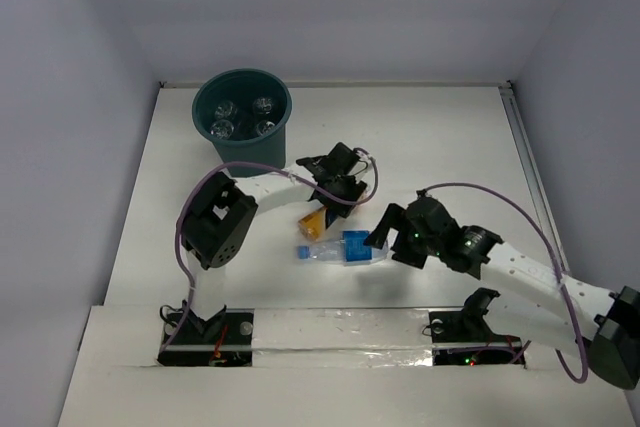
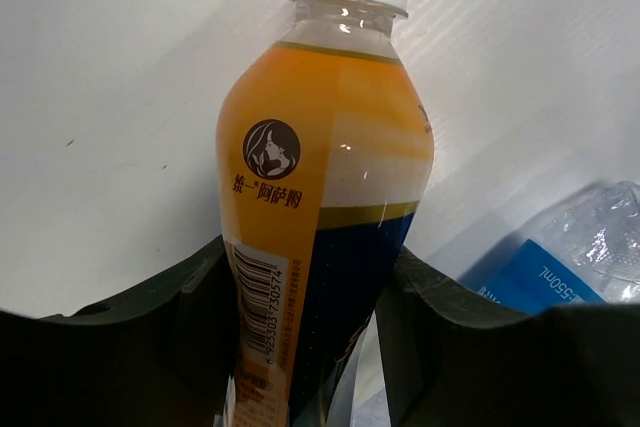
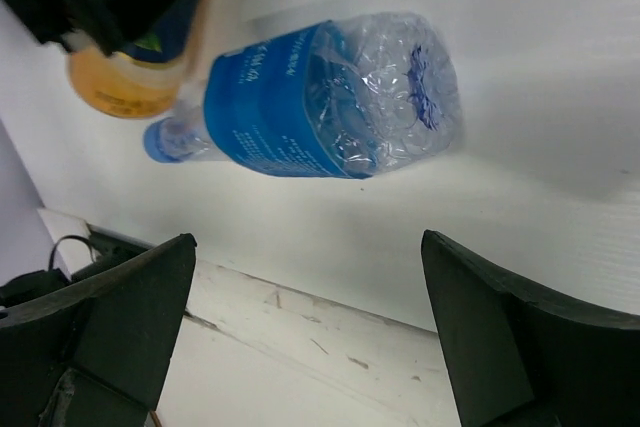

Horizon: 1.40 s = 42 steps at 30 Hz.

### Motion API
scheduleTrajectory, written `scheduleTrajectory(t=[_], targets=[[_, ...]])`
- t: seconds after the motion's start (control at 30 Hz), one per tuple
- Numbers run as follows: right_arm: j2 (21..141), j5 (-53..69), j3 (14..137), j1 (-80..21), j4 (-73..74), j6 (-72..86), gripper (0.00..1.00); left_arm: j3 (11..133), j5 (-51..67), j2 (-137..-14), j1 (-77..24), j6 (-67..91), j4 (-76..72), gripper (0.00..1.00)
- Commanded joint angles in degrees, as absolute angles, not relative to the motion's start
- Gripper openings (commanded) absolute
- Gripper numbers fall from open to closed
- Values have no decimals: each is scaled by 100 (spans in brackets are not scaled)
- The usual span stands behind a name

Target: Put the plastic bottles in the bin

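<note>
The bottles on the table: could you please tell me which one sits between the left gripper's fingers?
The orange bottle with the dark label; the blue-labelled bottle lies free beside it, before the right gripper.

Your left arm (image 1: 262,185): elbow raised near its base, forearm reaching right toward mid-table, wrist pitched downward.
Your left gripper (image 2: 308,252): fingers pressed against both sides of an orange bottle (image 2: 330,147).
Your right arm (image 1: 530,272): stretched low from the right side, reaching leftward.
Your right gripper (image 3: 310,247): jaws spread wide, both fingers well apart and free.
</note>
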State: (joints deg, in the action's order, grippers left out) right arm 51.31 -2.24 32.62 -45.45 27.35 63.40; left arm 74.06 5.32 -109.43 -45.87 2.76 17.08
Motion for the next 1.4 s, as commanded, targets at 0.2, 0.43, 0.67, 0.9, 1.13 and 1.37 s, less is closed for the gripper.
scheduleTrajectory(t=[0.2,0.43,0.67,0.9,1.13,1.37], targets=[[6336,351,3304,-4562,1732,6539,100,8410,351,-9573,-4061,562,1951,30],[7135,97,3375,-4562,933,7512,100,9420,519,-8957,-3499,1001,2083,30],[7987,-764,4138,-4562,1326,7366,100,9642,668,-8175,-2480,1704,1618,32],[8753,-1388,5044,-4509,1862,6673,100,9492,361,-7813,-1337,1898,1169,35],[9306,-1670,5712,-4263,2109,5995,100,9290,211,-8147,-545,2276,353,36],[9747,-1617,6213,-4201,2162,5713,94,9132,53,-8666,-492,2154,97,40]])
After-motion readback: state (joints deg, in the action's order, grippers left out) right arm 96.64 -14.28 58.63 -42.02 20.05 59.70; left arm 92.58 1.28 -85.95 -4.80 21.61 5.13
